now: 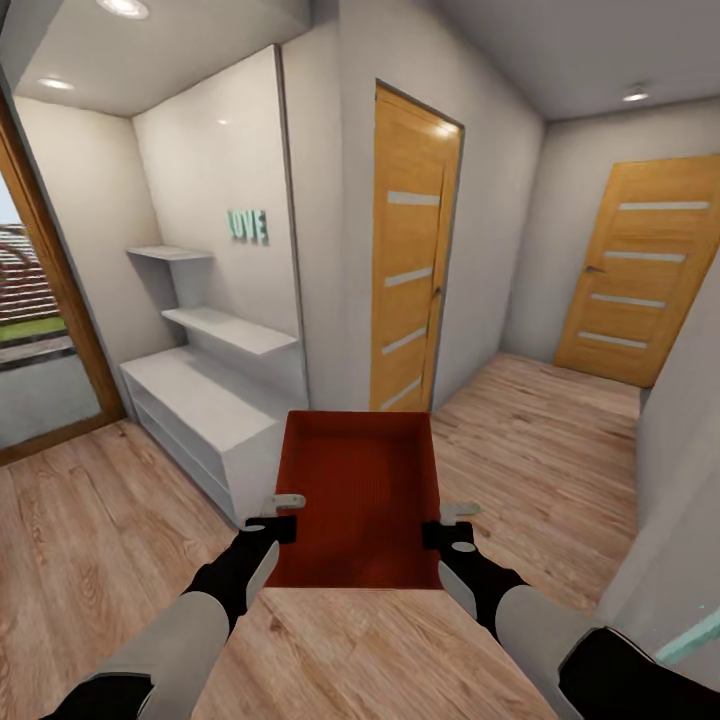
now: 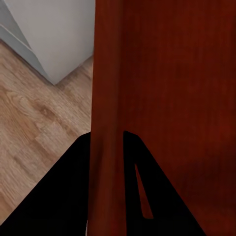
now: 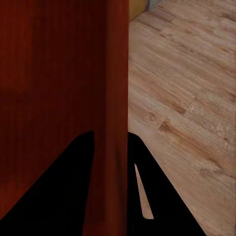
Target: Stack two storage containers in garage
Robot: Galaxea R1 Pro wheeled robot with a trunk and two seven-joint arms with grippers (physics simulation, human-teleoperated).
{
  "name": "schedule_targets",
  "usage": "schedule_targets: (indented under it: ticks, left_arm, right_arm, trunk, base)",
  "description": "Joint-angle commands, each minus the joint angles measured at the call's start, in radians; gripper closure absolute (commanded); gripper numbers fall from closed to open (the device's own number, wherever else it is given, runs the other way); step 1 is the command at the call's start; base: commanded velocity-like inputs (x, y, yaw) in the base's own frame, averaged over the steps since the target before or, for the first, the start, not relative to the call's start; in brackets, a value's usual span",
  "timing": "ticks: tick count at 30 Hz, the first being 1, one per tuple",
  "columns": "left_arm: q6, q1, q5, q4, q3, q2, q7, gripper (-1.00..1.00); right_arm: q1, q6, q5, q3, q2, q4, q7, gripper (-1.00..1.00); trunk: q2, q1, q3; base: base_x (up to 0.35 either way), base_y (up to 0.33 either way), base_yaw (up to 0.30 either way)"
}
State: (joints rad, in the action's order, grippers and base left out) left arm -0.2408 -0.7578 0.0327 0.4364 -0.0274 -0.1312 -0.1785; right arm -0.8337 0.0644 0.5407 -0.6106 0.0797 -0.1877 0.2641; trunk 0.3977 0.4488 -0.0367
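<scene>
Nearest, the two forearms were seen reaching forward over light wood-plank flooring (image 1: 120, 560), each ending at a side wall of one orange-red storage container (image 1: 365, 490). The left pincer (image 1: 285, 513) was clamped on the container's left wall, and the right pincer (image 1: 450, 522) on its right wall; in each wrist view the thin red wall was shown running between two dark fingers (image 2: 140, 196) (image 3: 64, 196), one inside the tub and one outside. The container was thus held off the floor, open side up and roughly level, between the two arms.

Judged from its thin straight walls, the tub was taken to be light and fairly stiff, though a wall pinched at the rim might flex or slip if the arms drifted apart or tilted unevenly. The holds on opposite walls, near the end closest to the robot, seemed sound for carrying, provided both arms were kept level.

Just beyond the tub, a white shelving unit (image 1: 200, 400) stood to the left, with green letters (image 1: 247, 225) on the wall above. Farther off, two slatted wooden doors (image 1: 410, 260) (image 1: 640, 270) were seen closed. The garage was not yet reached.
</scene>
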Motion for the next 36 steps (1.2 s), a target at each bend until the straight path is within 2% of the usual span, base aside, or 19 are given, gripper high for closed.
schedule_targets:
  ticks: [1,9,18,36]
  left_arm:
    - [-0.005,0.000,-0.011,-0.022,0.010,0.038,-0.004,1.00]
    - [-0.005,0.000,-0.011,-0.022,0.010,0.038,-0.004,1.00]
    - [-0.005,0.000,-0.010,-0.022,0.012,0.038,-0.004,1.00]
    - [-0.004,0.000,-0.009,-0.022,0.012,0.038,-0.004,1.00]
  right_arm:
    - [-0.002,0.032,-0.005,0.010,-0.001,-0.002,0.000,1.00]
    - [-0.002,0.032,-0.004,0.010,-0.001,-0.002,0.000,1.00]
    - [-0.002,0.031,-0.004,0.011,0.000,-0.002,0.000,1.00]
    - [-0.002,0.032,-0.004,0.011,0.000,-0.002,0.000,1.00]
  trunk:
    - [0.002,0.001,-0.002]
    - [0.002,0.001,-0.002]
    - [0.002,0.001,-0.002]
    - [0.002,0.001,-0.002]
  base:
    - [0.304,0.162,0.000]
    - [0.306,0.158,-0.024]
    - [0.306,0.112,-0.278]
    - [0.248,0.004,-0.285]
